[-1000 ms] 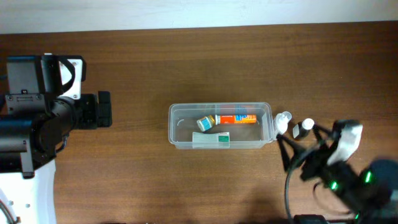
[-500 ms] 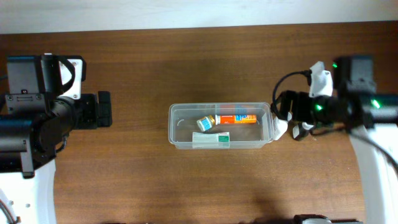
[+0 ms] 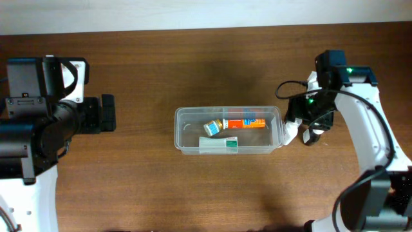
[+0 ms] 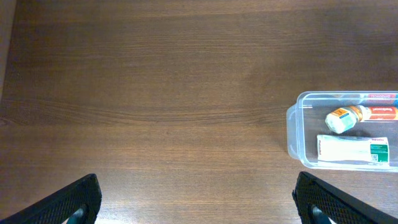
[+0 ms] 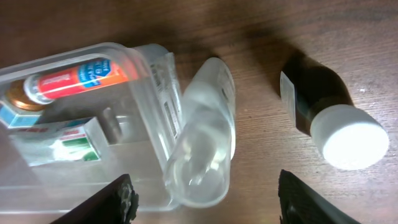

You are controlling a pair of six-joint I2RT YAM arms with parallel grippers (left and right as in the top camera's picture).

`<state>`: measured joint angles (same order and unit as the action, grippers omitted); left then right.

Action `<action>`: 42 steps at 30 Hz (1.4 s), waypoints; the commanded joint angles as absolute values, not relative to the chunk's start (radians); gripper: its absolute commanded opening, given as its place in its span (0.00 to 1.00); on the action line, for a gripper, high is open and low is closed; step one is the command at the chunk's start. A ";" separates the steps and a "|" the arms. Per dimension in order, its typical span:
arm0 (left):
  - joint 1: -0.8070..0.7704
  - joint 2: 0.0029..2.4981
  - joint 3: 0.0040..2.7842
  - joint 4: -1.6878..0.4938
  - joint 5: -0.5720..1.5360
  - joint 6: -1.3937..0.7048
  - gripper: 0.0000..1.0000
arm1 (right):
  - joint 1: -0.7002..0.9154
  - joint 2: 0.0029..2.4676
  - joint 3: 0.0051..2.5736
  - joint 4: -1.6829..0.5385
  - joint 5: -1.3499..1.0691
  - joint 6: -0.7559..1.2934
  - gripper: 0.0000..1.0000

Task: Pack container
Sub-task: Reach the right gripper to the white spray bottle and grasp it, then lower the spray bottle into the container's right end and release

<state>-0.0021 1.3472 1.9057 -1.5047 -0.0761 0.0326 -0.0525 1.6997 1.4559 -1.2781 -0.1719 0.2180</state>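
The clear container [image 3: 178, 136] sits mid-table and holds an orange tube [image 3: 244, 122], a small bottle [image 3: 212, 127] and a white-and-green box [image 3: 219, 144]. It also shows at the right edge of the left wrist view [image 4: 290, 127]. My right gripper [image 3: 304, 121] is open just right of the container, above two loose bottles. In the right wrist view my right gripper [image 5: 208, 205] straddles a clear bottle [image 5: 205, 134] that leans against the container's end wall [image 5: 152, 93]. A dark bottle with a white cap [image 5: 323, 109] lies to its right. My left gripper [image 3: 106, 113] is open and empty, far left of the container.
The table's back edge meets a white wall [image 3: 206, 13]. Bare brown wood [image 4: 155, 93] lies between my left gripper [image 4: 199, 205] and the container. The right arm's cable [image 3: 290, 87] loops above the container's right end.
My right arm has swung from the front right corner up to the container's right end, over the two loose bottles. The left arm and the container's contents have not moved.
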 commanded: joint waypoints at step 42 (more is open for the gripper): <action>0.004 1.341 1.908 -1.504 -0.076 0.022 1.00 | 0.038 1.757 1.434 -1.252 -0.036 0.282 0.28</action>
<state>-0.0021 1.3472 1.9057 -1.5043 -0.0761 0.0326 0.0357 1.7393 1.4540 -1.2552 -0.0517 0.2729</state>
